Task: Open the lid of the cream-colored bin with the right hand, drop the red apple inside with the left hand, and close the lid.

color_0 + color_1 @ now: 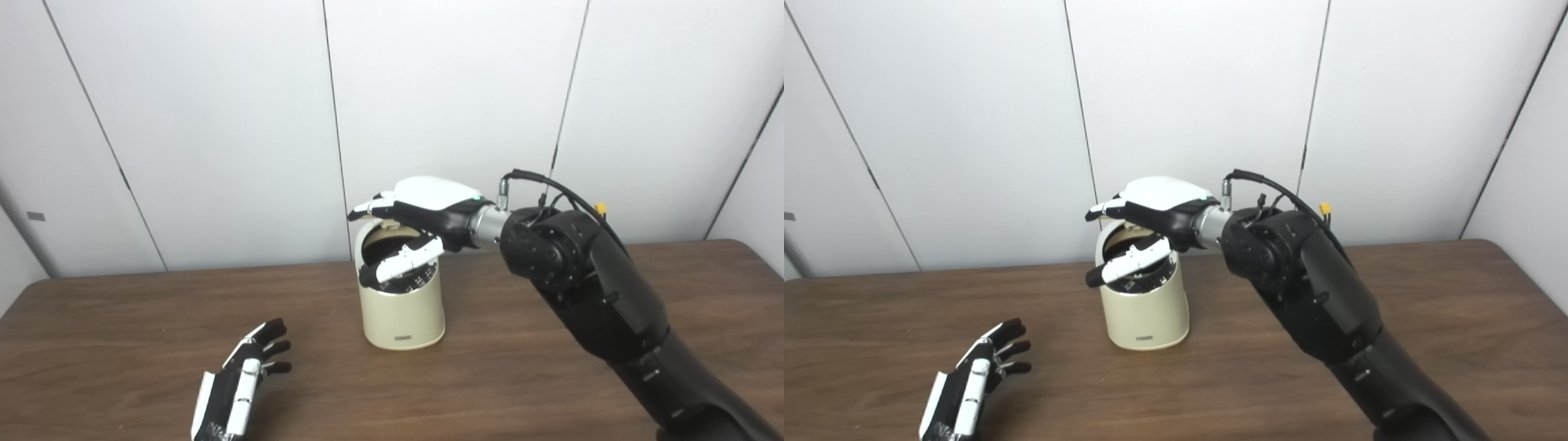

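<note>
right robot hand [409,228]: fingers spread over open bin [403,303], empty | left robot hand [239,383]: open, empty, low over tabletop [520,373]

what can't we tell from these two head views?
- Red apple: not visible in either view; whether it lies inside the cream-colored bin is hidden by the bin wall and the right hand over the opening.
- Lid: raised, but mostly covered by the right hand; exact tilt unclear.
- Left hand: open above the table; its wrist is cut off by the bottom edge.
- Bin label: too small to read.
</note>
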